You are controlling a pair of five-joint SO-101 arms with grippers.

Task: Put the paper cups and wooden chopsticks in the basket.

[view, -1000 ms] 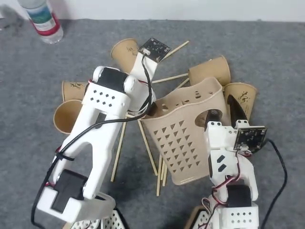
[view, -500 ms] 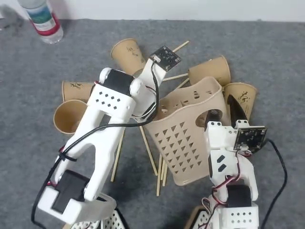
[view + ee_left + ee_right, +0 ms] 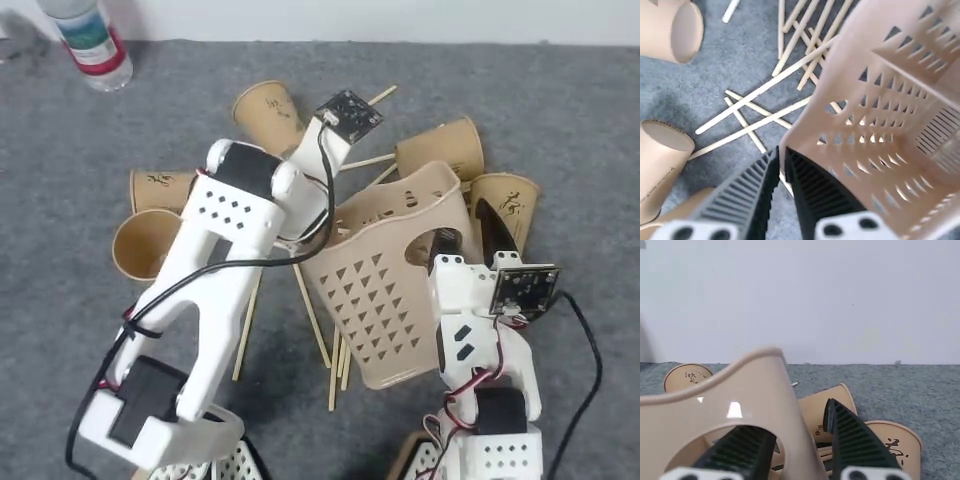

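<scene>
Grey carpet [image 3: 560,110], L claw [image 3: 782,167] pinching basket [image 3: 385,290] rim, more closed vs. earlier

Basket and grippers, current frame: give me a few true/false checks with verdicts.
1. The left gripper is clamped on the basket's wall. True.
2. A paper cup sits inside the basket. False: the part of the inside seen in the left wrist view is bare, and the paper cups lie on the carpet around it.
3. Chopsticks lie scattered on the carpet beside the basket. True.
4. The right gripper is shut on a paper cup. False: it is open, with one finger on each side of the basket wall.
5. The water bottle is in the basket. False: it is on the carpet, well apart from it.
</scene>
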